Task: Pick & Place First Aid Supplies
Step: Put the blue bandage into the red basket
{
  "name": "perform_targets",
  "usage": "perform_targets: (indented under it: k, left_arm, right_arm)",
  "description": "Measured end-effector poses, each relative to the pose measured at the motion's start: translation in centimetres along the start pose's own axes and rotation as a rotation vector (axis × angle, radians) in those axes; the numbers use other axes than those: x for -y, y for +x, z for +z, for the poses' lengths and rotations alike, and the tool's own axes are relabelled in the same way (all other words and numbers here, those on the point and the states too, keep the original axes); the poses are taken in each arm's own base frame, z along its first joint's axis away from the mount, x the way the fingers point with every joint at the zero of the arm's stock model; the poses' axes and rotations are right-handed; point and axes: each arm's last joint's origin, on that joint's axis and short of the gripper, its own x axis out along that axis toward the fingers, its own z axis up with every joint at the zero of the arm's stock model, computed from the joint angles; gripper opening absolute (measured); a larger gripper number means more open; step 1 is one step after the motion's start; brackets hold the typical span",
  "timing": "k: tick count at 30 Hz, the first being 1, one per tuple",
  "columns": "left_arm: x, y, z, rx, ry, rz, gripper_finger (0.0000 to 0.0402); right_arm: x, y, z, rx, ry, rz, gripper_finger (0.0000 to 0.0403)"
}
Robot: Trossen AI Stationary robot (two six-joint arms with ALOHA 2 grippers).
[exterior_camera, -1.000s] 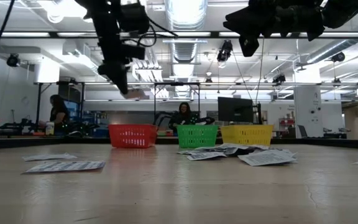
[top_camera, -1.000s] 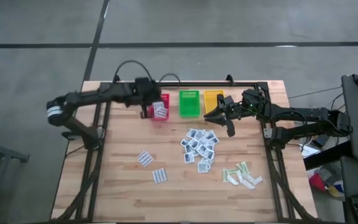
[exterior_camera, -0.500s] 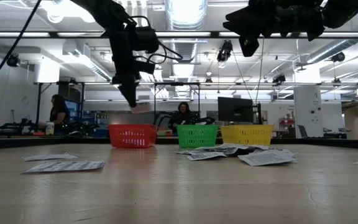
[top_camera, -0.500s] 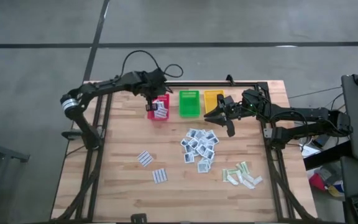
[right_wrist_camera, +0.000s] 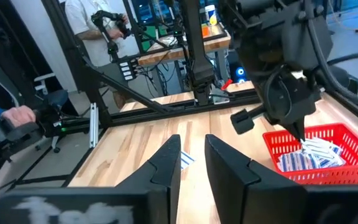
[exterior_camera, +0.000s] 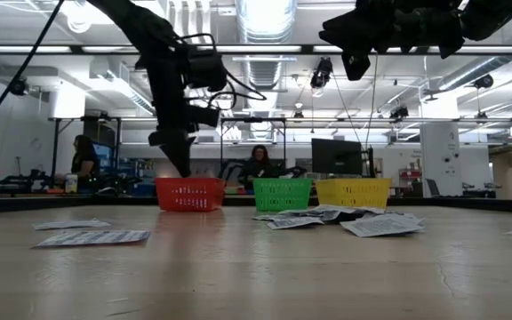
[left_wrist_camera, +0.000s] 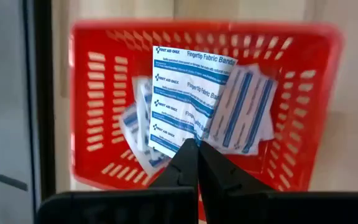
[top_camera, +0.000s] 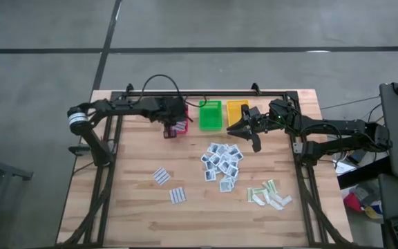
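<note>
White blue-striped packet (left_wrist_camera: 188, 99) down in the red basket (left_wrist_camera: 294, 155) at the table's far edge, pinched by the left gripper (left_wrist_camera: 197, 148), fingers closed tight on its edge. Right gripper (top_camera: 244, 130) parked near the yellow basket (top_camera: 236, 108), fingers slightly parted, nothing held.

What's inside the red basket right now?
The red basket holds several white-blue packets. The left pincer is shut on one over it. Lower packets are partly covered.

Robotics lab, ceiling ducts (exterior_camera: 258, 18), monitor (exterior_camera: 336, 157), seated person (exterior_camera: 260, 166)
</note>
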Motion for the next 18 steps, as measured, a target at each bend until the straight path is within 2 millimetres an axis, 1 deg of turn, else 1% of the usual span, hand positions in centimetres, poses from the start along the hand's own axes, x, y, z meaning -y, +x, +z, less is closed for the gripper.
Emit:
perform_targets:
  k: [6, 12, 18]
  left_arm:
    - [0.1, 0.4, -0.1, 0.007, -0.004, 0.014, 0.0]
    - [0.4, 1.3, -0.8, -0.002, -0.003, 0.021, 0.0]
    - [0.6, 1.7, -1.1, -0.009, -0.002, 0.017, 0.0]
  right_arm:
    - [0.0, 0.0, 0.0, 0.0, 0.0, 0.0, 0.0074]
    - [0.0, 0.0, 0.0, 0.0, 0.0, 0.0, 0.0083]
    - [0.0, 0.0, 0.0, -0.001, 0.0, 0.0, 0.0087]
